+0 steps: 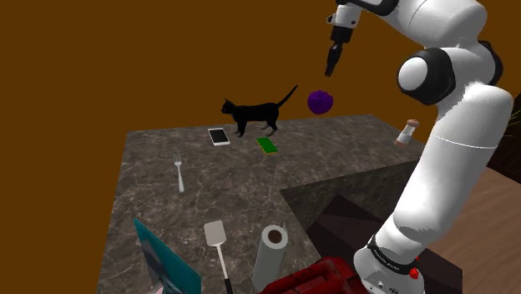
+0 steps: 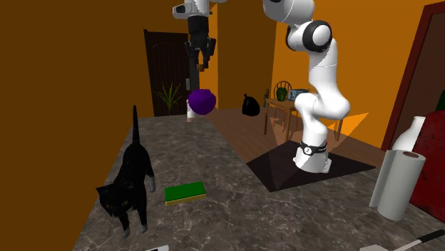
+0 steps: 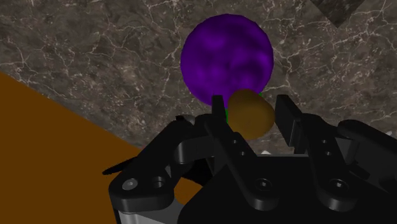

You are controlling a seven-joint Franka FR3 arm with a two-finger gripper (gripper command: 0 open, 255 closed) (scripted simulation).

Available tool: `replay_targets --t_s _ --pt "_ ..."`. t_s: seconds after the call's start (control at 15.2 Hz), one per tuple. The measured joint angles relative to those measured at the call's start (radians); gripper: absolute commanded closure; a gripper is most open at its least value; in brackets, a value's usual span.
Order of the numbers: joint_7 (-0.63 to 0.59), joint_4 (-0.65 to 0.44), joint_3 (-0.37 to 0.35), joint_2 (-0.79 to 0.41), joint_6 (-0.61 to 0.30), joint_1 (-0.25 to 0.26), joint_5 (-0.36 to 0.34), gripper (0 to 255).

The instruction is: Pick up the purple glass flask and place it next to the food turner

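Observation:
The purple round flask (image 1: 320, 102) hangs in the air above the far edge of the marble counter (image 1: 334, 150). Its brown neck (image 3: 251, 114) sits between my two fingers, which press on it from both sides. My gripper (image 1: 331, 71) points down from straight above the flask and is shut on that neck. From the second exterior view the flask (image 2: 202, 101) hangs under the gripper (image 2: 200, 64), off the counter top. In the wrist view the purple body (image 3: 227, 60) lies just beyond the gripper (image 3: 252, 105). The white food turner (image 1: 219, 242) lies near the counter's front edge.
A black cat (image 1: 255, 113) stands at the back beside a phone (image 1: 219, 136) and a green sponge (image 1: 267, 144). A fork (image 1: 179, 171) lies mid-counter. A paper towel roll (image 1: 270, 255) and a teal book (image 1: 163, 263) flank the turner. A shaker (image 1: 407, 132) stands at the right.

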State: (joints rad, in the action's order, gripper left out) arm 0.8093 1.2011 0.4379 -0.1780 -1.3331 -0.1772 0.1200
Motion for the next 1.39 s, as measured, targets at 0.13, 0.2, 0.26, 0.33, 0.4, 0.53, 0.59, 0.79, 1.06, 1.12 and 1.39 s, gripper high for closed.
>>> replay_targets --t_s 0.13,0.2,0.26,0.33,0.4,0.53,0.59,0.79,1.06,1.12,1.39 --pt "-0.051 0.108 -0.021 0.072 -0.046 0.045 -0.032 255" --pt "-0.082 0.156 -0.035 0.107 -0.062 0.068 -0.046 255" --pt "-0.108 0.199 -0.047 0.137 -0.079 0.084 -0.058 255" --pt "-0.139 0.231 -0.062 0.164 -0.088 0.102 -0.068 255" --pt "-0.165 0.273 -0.076 0.194 -0.103 0.117 -0.079 255" --pt "-0.218 0.338 -0.104 0.238 -0.129 0.143 -0.092 255" --pt "-0.246 0.369 -0.12 0.263 -0.138 0.156 -0.099 255" --pt "-0.319 0.456 -0.162 0.317 -0.174 0.186 -0.109 255" --pt "-0.421 0.531 -0.224 0.362 -0.208 0.226 -0.109 255" --pt "-0.449 0.562 -0.241 0.381 -0.222 0.237 -0.109 255" --pt "-0.547 0.632 -0.302 0.419 -0.257 0.274 -0.102 255"
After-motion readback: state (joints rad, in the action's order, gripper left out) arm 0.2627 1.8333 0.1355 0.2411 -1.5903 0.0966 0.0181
